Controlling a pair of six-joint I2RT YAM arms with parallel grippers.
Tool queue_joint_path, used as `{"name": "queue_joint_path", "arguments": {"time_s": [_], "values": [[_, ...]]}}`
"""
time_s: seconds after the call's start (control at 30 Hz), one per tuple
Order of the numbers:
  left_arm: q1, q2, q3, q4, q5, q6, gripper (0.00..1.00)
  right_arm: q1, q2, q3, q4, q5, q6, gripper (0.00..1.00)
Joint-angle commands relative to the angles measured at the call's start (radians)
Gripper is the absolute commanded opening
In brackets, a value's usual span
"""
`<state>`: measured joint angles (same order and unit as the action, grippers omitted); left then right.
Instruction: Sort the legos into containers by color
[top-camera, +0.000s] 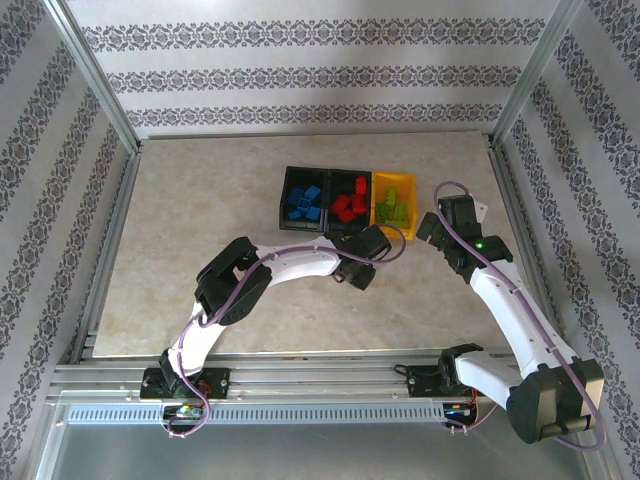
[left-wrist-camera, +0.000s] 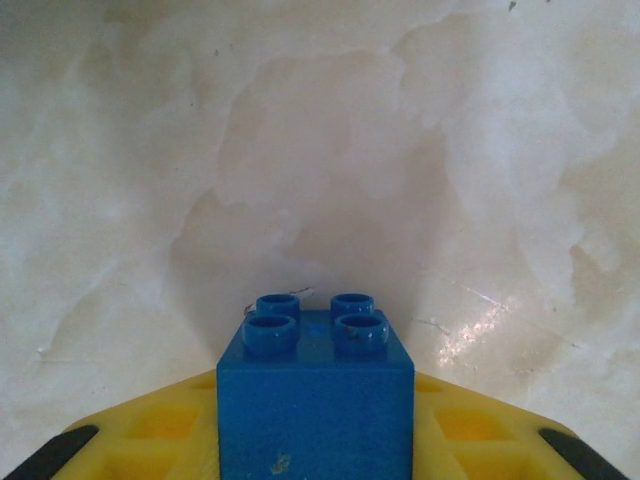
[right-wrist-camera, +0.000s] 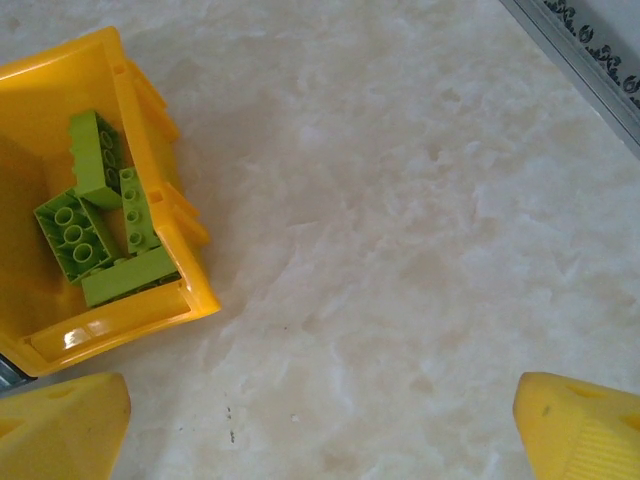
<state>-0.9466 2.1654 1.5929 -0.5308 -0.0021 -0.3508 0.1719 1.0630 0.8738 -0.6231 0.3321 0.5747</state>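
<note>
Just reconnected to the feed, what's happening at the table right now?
The left gripper grips a blue brick near the middle black bin. The right gripper hangs open and empty beside the yellow bin. Already sorted: blue bricks in the left black bin, red bricks in the middle, green bricks in the yellow.

A blue lego brick (left-wrist-camera: 315, 400), four studs up, sits clamped between the jaws' yellow fingers (left-wrist-camera: 150, 435), pale marble tabletop (left-wrist-camera: 320, 150) beyond them.
</note>
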Motion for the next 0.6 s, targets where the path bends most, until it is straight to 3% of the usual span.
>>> {"name": "queue_joint_path", "arguments": {"time_s": [0.0, 0.57], "values": [[0.032, -0.033, -0.065, 0.015, -0.029, -0.032, 0.33, -0.008, 0.000, -0.009, 0.011, -0.004, 0.012, 0.98], [0.265, -0.376, -0.352, 0.053, -0.122, -0.080, 0.32, -0.008, -0.005, -0.022, 0.025, -0.019, 0.022, 0.98]]}}
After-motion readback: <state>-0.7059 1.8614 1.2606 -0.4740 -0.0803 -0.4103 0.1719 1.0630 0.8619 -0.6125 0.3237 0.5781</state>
